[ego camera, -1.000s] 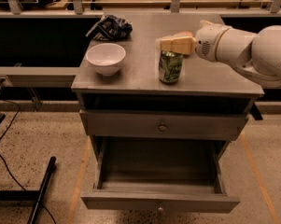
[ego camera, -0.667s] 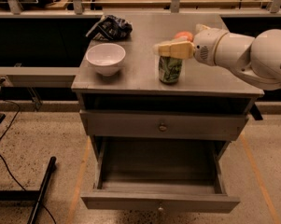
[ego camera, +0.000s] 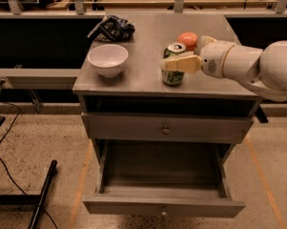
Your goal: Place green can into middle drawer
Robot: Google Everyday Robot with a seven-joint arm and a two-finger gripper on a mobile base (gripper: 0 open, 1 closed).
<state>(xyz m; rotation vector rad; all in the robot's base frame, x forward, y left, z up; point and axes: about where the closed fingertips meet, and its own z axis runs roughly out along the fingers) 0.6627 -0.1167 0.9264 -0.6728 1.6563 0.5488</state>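
Observation:
The green can (ego camera: 172,78) stands upright on the grey cabinet top (ego camera: 143,75), right of centre, with its silver top showing. My gripper (ego camera: 177,63) reaches in from the right at the can's mid-height and crosses its front side. The can rests on the cabinet top. The middle drawer (ego camera: 163,206) is the lowest one; it is pulled out wide open below and its inside is bare.
A white bowl (ego camera: 107,59) sits on the cabinet top to the left. A dark crumpled snack bag (ego camera: 112,27) lies behind it. A round orange-red fruit (ego camera: 187,38) sits just behind the can. A shut drawer front with a knob (ego camera: 166,129) is above the open drawer.
My gripper has come down, from level with the can's top to its mid-height. The can, bowl and drawer have not moved.

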